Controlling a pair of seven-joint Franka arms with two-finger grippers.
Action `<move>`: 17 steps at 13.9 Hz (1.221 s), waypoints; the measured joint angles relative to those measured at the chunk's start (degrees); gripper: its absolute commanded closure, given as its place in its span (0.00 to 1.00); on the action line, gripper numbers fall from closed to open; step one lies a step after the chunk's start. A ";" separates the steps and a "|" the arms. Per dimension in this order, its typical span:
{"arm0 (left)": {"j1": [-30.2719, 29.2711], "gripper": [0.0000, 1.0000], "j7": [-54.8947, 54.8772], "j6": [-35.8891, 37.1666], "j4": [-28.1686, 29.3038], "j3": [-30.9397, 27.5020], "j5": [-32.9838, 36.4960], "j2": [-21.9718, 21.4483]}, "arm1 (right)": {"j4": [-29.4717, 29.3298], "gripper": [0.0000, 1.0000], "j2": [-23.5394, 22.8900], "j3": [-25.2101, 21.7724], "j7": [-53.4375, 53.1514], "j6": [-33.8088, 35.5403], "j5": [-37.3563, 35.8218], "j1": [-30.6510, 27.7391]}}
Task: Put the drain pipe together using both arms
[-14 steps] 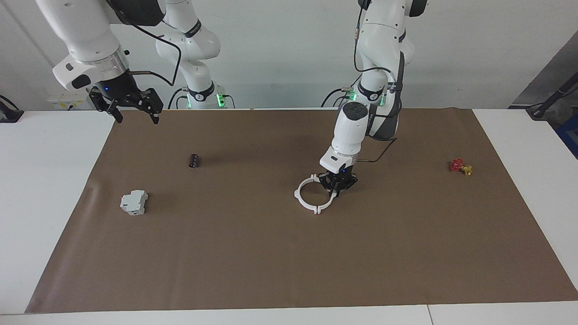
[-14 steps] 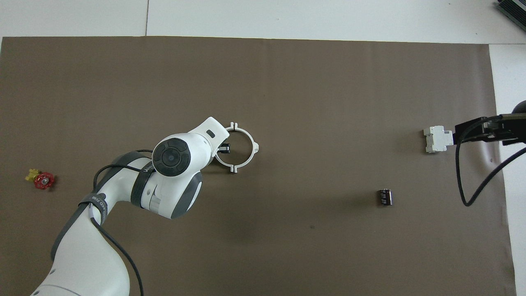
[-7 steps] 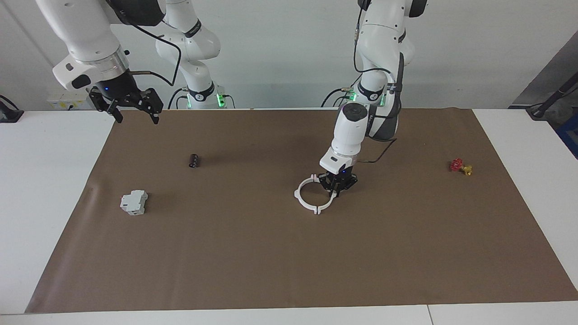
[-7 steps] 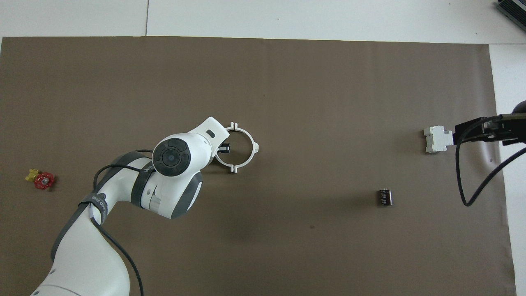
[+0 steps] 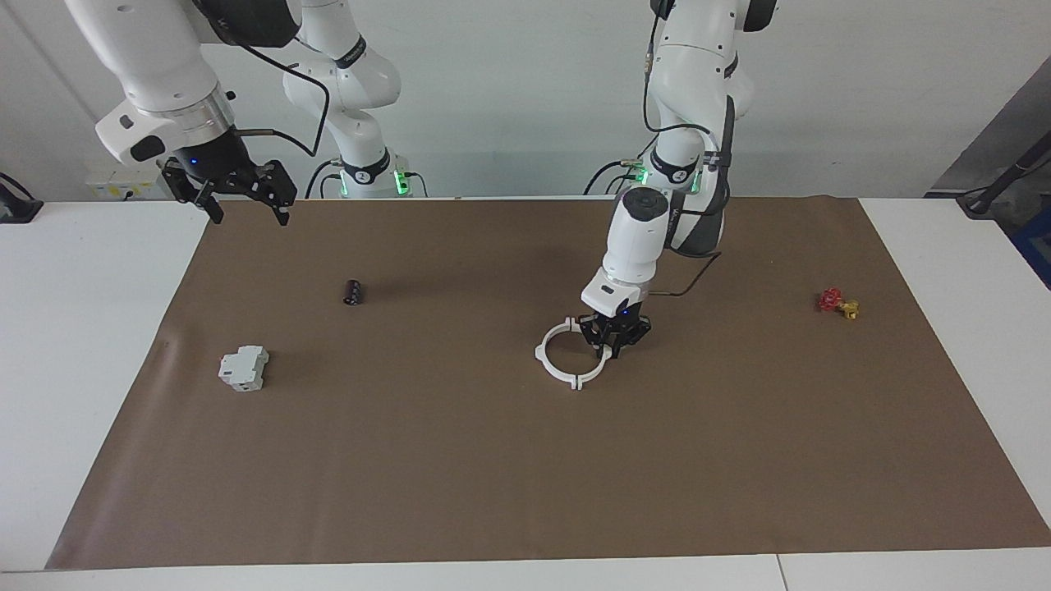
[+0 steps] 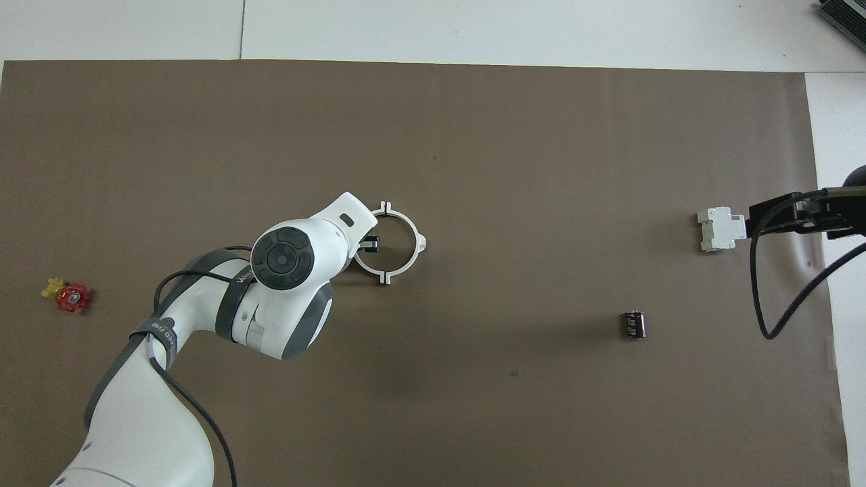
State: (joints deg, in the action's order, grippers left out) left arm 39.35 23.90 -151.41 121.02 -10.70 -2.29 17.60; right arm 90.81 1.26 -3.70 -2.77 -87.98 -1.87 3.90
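Facing view: left hand [image 5: 612, 338] is down at the drain pipe [image 5: 566, 355], fingers straddling the rim on the side toward the left arm's end of the worktop [image 5: 82, 328]. Whether it is clamped on the rim or letting go I cannot tell; the fingertips are too close in against the plastic. The pipe lies flat on the brown mat [image 5: 525, 460], mid-worktop, both half-rings closed into one ring with their tabs meeting at two seams, one nearer to the robots and one farther. So the ring's centre lies from the left hand toward the right arm's end, and the seam line runs nearer-to-farther. Looks assembled; judged step is release and retreat.

Right hand [image 5: 244, 190] hangs raised over the mat edge at the right arm's end, fingers spread, holding nothing, waiting. It is well apart from the ring; the left arm is the near one by far.

Outward: dark small cylinder [image 5: 352, 291] and grey-white block [image 5: 244, 368] toward the right arm's end, red-and-yellow valve [image 5: 837, 303] toward the left arm's end.

Versus one second ago: ring, arms and loose parts sit in the same spots; only the left fingers look very slightly looser on the rim.
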 measured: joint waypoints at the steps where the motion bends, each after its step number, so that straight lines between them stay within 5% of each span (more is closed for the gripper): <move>1: 0.00 0.09 0.07 0.00 0.00 -0.01 0.00 0.02 | 0.00 0.00 0.00 0.00 0.00 0.00 0.00 0.00; 2: 0.00 0.00 0.18 0.00 0.00 -0.01 0.00 0.04 | 0.00 0.00 0.00 0.00 0.00 0.00 0.00 0.00; 9: 0.00 0.00 1.02 0.56 -0.69 -0.11 0.00 0.19 | 0.00 0.00 0.00 0.00 0.00 0.00 0.00 0.00; 17: -0.04 0.00 1.22 11.92 -6.67 -2.38 0.00 -2.19 | 0.00 0.00 0.00 0.00 0.00 0.00 0.00 0.00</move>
State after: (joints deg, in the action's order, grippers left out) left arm 39.31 25.12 -139.49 114.34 -13.08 -2.30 15.41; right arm 90.81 1.26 -3.70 -2.77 -87.98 -1.87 3.90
